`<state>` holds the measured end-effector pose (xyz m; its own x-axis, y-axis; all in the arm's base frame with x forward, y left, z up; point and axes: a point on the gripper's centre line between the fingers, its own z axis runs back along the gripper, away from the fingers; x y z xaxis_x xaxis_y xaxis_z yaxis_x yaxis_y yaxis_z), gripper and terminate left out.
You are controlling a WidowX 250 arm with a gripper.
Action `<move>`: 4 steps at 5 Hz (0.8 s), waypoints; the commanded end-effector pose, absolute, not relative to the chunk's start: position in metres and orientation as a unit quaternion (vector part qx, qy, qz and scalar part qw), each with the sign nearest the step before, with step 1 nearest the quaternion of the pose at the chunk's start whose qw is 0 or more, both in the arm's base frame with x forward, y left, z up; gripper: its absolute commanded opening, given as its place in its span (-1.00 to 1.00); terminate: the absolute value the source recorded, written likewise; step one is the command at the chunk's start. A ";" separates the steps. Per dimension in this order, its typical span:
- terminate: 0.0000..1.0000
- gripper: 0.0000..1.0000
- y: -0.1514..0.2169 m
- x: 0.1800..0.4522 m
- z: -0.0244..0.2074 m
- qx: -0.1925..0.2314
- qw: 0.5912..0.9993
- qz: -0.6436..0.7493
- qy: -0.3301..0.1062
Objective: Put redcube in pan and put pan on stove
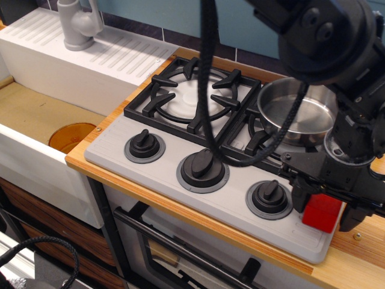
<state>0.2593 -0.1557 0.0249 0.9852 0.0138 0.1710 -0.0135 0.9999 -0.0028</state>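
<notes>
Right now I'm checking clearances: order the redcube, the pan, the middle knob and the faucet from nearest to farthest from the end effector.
1. redcube, between the fingers of the end effector.
2. pan, just behind, on the right burner.
3. middle knob, to the left along the stove front.
4. faucet, far back left by the sink.

pincer is closed on redcube on stove corner.
</notes>
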 end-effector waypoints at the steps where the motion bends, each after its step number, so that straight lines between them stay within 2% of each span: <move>1: -1.00 -1.00 -0.160 0.260 0.054 0.012 0.997 0.007 -0.079; 3: -1.00 -1.00 -0.156 0.268 0.118 0.029 0.999 -0.004 -0.033; 4: -1.00 -1.00 -0.154 0.285 0.141 0.029 0.999 -0.022 -0.031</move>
